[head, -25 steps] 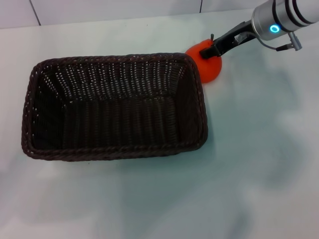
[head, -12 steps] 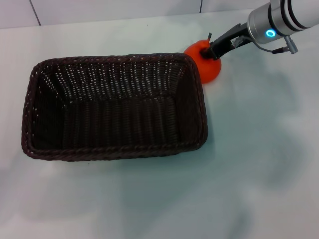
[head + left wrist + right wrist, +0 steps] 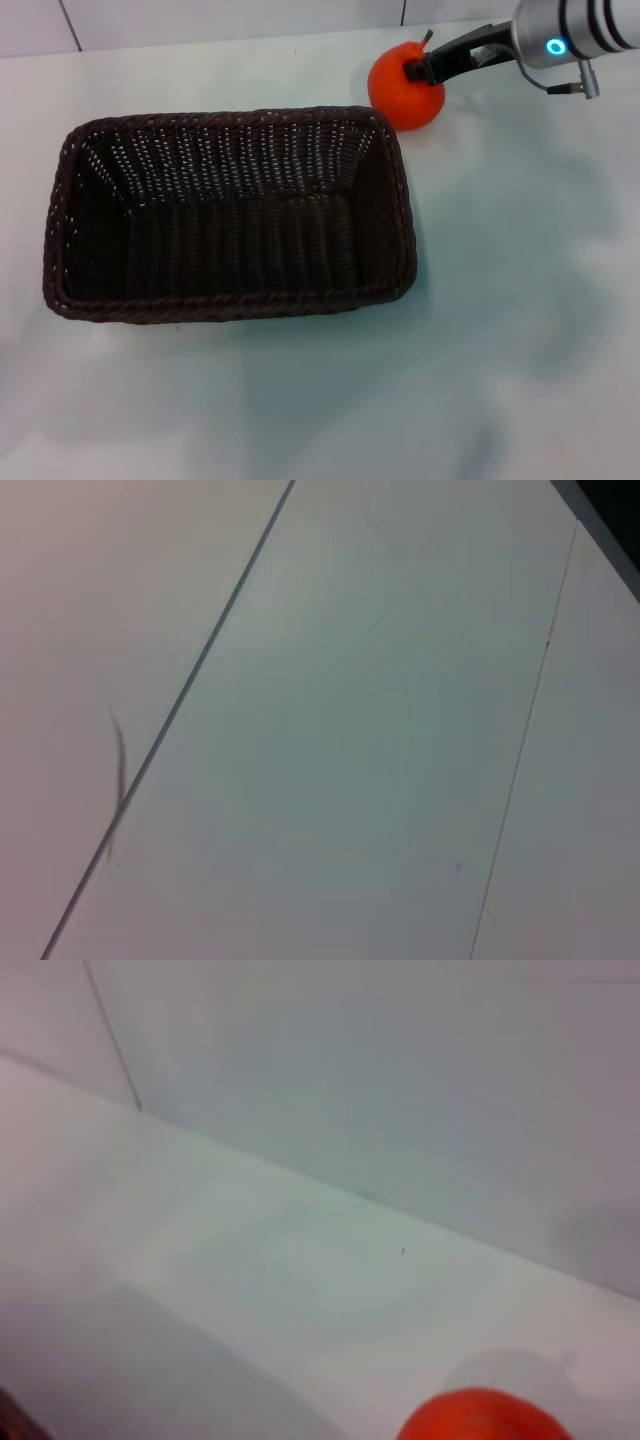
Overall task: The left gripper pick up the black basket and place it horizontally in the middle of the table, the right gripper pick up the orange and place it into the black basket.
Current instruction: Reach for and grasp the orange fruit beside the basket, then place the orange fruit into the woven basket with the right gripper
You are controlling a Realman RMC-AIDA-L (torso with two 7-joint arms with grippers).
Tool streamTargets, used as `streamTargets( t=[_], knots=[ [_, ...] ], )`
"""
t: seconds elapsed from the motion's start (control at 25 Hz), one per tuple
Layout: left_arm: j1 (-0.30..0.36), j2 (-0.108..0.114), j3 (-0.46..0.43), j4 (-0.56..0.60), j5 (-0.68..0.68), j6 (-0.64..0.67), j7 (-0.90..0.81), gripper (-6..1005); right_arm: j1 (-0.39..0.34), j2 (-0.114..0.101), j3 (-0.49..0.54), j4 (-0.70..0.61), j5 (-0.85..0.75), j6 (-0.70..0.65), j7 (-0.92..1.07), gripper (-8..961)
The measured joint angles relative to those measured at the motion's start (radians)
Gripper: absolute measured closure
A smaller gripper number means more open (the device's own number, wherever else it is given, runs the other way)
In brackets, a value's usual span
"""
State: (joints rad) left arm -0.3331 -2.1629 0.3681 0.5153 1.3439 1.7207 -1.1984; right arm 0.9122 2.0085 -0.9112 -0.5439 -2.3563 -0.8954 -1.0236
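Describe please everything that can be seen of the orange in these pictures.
The orange is a bright orange-red, smooth, roundish fruit with a small dark stem on top. It sits beyond the far right corner of the black basket, outside it. The right gripper is closed on its upper side. In the right wrist view only its top shows, with the pale table behind.

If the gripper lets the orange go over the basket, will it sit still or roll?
The orange, held by the right gripper, looks round and smooth, so it would probably roll a little. The basket has sloping woven walls, likely enough to contain it. Its rough weave may stop it quickly.
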Motion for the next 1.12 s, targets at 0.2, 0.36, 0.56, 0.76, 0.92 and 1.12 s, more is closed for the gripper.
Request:
streamTargets(
  t=[0.2, 0.36, 0.56, 0.76, 0.92, 1.12],
  knots=[
    [0.005, 0.001, -0.009, 0.0, -0.012, 0.003, 0.0, 111, -0.054, -0.015, 0.041, -0.008, 0.158, -0.024, -0.062, 837],
    [0.006, 0.002, -0.011, 0.0, -0.014, 0.004, 0.0, 111, -0.097, -0.026, 0.074, -0.01, 0.321, -0.077, -0.153, 862],
    [0.002, 0.003, -0.016, 0.0, -0.014, 0.003, 0.0, 111, -0.135, -0.033, 0.109, -0.013, 0.573, -0.318, -0.346, 867],
    [0.005, 0.003, -0.016, 0.0, -0.014, 0.002, 0.001, 111, -0.149, -0.027, 0.107, -0.045, 0.714, -0.614, -0.506, 870],
    [0.008, 0.002, -0.017, 0.0, -0.014, 0.004, 0.001, 112, -0.123, -0.016, 0.043, -0.061, 0.698, -0.705, -0.527, 873],
    [0.014, 0.0, -0.015, -0.001, -0.014, 0.007, 0.0, 112, -0.078, 0.003, -0.087, -0.066, 0.603, -0.7, -0.512, 877]
  ],
)
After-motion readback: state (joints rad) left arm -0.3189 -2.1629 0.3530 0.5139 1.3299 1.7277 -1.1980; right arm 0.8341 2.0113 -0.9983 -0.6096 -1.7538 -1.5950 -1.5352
